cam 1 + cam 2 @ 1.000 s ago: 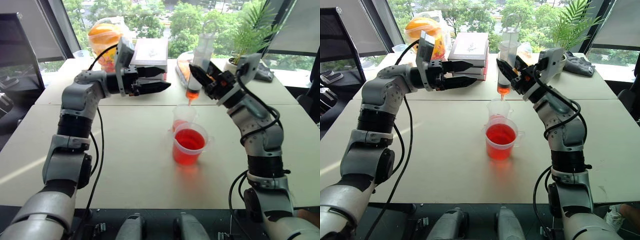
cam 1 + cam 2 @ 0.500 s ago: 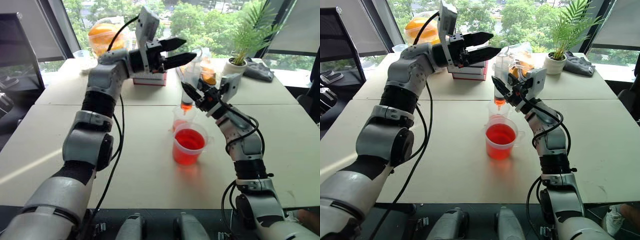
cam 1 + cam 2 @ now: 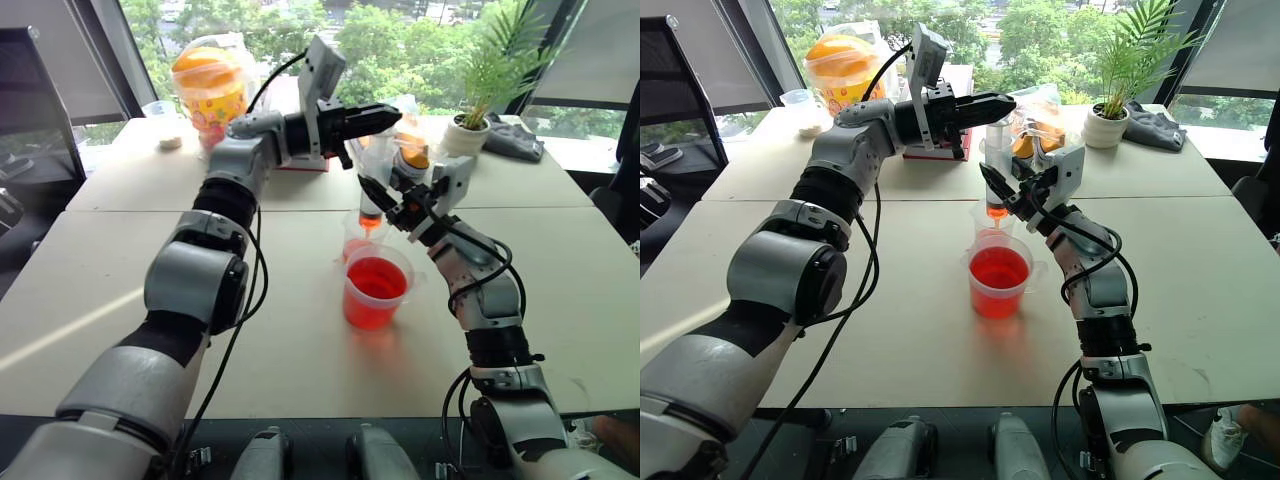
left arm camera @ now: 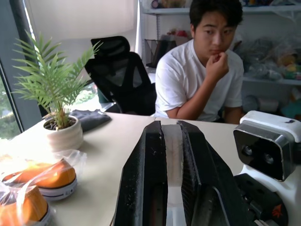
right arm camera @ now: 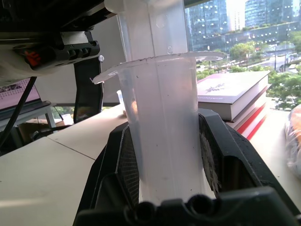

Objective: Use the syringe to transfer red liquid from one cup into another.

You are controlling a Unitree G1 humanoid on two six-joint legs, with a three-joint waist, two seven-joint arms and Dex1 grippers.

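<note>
The syringe (image 3: pixel 376 168) stands nearly upright over the table's middle. My right gripper (image 3: pixel 373 190) is shut on its clear barrel (image 5: pixel 162 136). The orange-red tip (image 3: pixel 368 221) hangs just over the mouth of the smaller clear cup (image 3: pixel 353 243). In front of that, touching or nearly so, stands the wider thick-rimmed cup (image 3: pixel 376 300), about half full of red liquid (image 3: pixel 378 279). My left gripper (image 3: pixel 390 112) reaches in level from the left at the syringe's top. It is shut on a pale strip of the plunger (image 4: pixel 173 155).
A bag of orange goods (image 3: pixel 210 80) and a stack of books (image 5: pixel 230 94) sit at the table's back. A potted palm (image 3: pixel 470 130), bagged orange shoes and a dark cloth (image 3: pixel 515 135) lie back right. A person (image 4: pixel 197 80) sits beyond the table.
My left gripper swung up and to the right to the syringe's top, and its open fingers shut there. My right gripper sank a little with the syringe.
</note>
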